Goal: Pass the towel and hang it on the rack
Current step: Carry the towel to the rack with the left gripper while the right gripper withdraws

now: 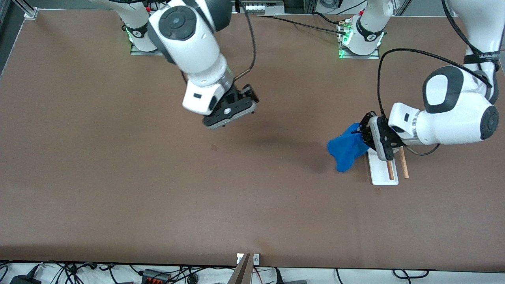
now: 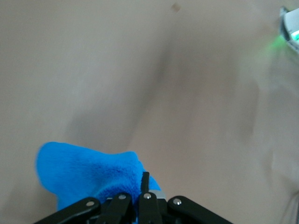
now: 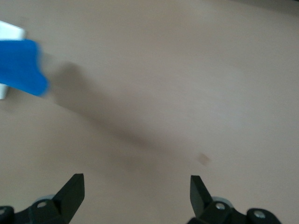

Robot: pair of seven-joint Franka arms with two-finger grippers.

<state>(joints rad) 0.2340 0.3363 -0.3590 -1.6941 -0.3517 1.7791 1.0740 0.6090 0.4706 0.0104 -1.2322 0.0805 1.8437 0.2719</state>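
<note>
The left gripper (image 1: 365, 132) has its fingers pinching the blue towel (image 1: 347, 150), which hangs from them just beside the rack (image 1: 384, 171). Only the front view shows the rack's rods, half hidden by the gripper. The right gripper (image 3: 135, 189), fingers spread and empty, hangs over bare table (image 1: 118, 177).

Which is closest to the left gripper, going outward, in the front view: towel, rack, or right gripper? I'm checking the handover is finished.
1. The towel: held in the shut left gripper, hanging beside the rack.
2. The rack: on the table just beneath that gripper.
3. The right gripper: open, empty, over bare table toward the right arm's end.
</note>
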